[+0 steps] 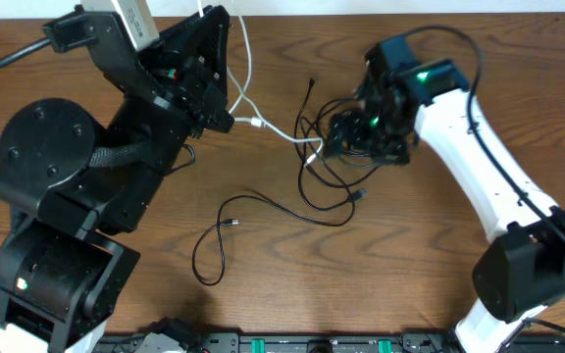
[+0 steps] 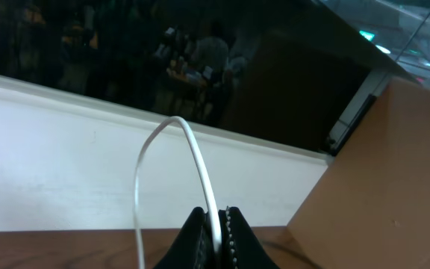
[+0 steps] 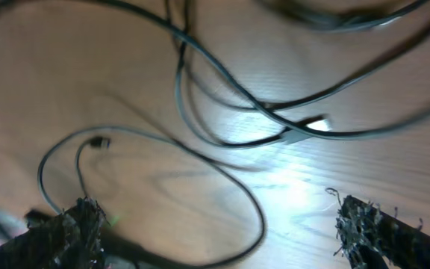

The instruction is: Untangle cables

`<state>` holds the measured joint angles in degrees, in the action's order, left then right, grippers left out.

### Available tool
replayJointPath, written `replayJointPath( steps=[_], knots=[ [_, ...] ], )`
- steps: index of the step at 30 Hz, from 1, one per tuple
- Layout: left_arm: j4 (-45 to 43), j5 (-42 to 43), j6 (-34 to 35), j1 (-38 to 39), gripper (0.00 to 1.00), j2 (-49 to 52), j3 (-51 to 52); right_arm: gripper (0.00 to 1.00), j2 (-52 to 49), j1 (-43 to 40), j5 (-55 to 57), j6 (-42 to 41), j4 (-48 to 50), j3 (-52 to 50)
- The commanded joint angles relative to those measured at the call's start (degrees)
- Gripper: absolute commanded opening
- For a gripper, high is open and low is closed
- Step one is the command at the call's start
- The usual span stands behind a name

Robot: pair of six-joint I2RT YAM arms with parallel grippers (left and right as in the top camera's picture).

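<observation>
Left end effector [image 2: 216, 228] pinched on white cable [image 2: 197, 149]; right end effector [image 3: 219, 220] held wide over black cables [image 1: 324, 169]; separation underway, strand grasp needed.

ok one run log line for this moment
left pincer: shut on white cable | right pincer: open above black cable tangle | loose black cable: lying apart

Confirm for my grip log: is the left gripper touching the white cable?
Touching. The left wrist view shows the white cable clamped in the shut left gripper, arching up and out from the tips with no gap.
</observation>
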<state>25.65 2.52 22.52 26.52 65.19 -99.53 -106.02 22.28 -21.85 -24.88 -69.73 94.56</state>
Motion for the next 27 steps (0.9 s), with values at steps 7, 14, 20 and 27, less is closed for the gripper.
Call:
replayJointPath(
  steps=[7,14,20,27],
  knots=[
    [0.6,-3.9,-0.5,-0.2,0.07,-0.5,-1.1,0.99,-0.1,4.5,-5.7,9.8,-0.4,-2.8],
    [1.4,-21.3,-6.4,-0.2,0.07,-1.1,-1.1,0.91,-0.1,6.5,-5.0,17.5,-3.8,-5.6],
    [2.5,-36.3,-6.2,-1.0,0.08,-1.4,-1.1,0.91,-0.1,6.5,-5.0,23.4,-6.9,-7.7],
    [1.4,-26.3,6.1,-0.9,0.08,-1.9,-1.1,0.94,-0.1,8.9,-9.6,23.5,-5.0,-8.0]
  ],
)
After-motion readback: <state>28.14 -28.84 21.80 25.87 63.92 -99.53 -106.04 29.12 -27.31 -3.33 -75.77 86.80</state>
